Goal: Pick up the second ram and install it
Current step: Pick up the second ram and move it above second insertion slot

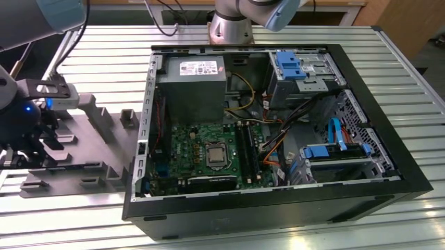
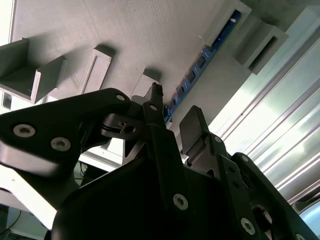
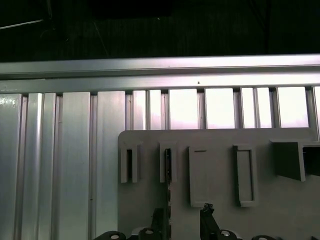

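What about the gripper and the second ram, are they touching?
Cannot tell. In the first wrist view the open gripper straddles the second ram: one finger stands clear, the other sits too close to show contact or gap.

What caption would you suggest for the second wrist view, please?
Open gripper poised over the second ram, which stands on edge in the light grey tray.

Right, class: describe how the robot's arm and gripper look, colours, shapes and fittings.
The arm is built of silver-grey tubes with rounded joints capped in light blue. The gripper is matte black and angular, its plates fastened with silver screws, ending in two narrow black fingers. A blue light glows near the wrist.
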### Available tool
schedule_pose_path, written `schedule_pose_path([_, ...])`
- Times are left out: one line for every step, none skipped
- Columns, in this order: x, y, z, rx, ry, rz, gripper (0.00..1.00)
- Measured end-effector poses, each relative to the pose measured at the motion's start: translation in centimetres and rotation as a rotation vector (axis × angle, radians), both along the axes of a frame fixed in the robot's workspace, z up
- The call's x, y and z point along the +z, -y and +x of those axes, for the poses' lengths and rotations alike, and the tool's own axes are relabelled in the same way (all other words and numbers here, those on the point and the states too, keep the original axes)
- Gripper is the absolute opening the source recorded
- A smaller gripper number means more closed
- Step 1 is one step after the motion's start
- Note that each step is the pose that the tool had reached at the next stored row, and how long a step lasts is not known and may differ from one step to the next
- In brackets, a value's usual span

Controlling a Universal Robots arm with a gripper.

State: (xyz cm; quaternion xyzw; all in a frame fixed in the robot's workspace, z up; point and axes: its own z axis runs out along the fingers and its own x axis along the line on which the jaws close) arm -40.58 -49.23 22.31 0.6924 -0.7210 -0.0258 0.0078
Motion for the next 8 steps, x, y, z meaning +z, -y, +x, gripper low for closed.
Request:
schedule_pose_path([-0.04,0.00,0.00,0.000,0.0001,0.0001,0.42])
schedule_pose_path([-0.09,0.00,0.00,0.000,0.0001,0.0001,0.42])
schedule_pose_path([-0.14,0.00,0.00,0.000,0.0002,0.0001,0.42])
schedule_pose_path([-0.18,0.00,0.00,0.000,0.0002,0.0002,0.42])
schedule_pose_path([-0.22,0.00,0.00,0.000,0.0001,0.0001,0.42])
schedule_pose_path([-0.27,0.00,0.00,0.000,0.0002,0.0002,0.42])
schedule_pose_path([-0.32,0.00,0.00,0.000,0.0002,0.0002,0.42])
schedule_pose_path([-0.36,0.00,0.00,0.000,0.0001,0.0001,0.42])
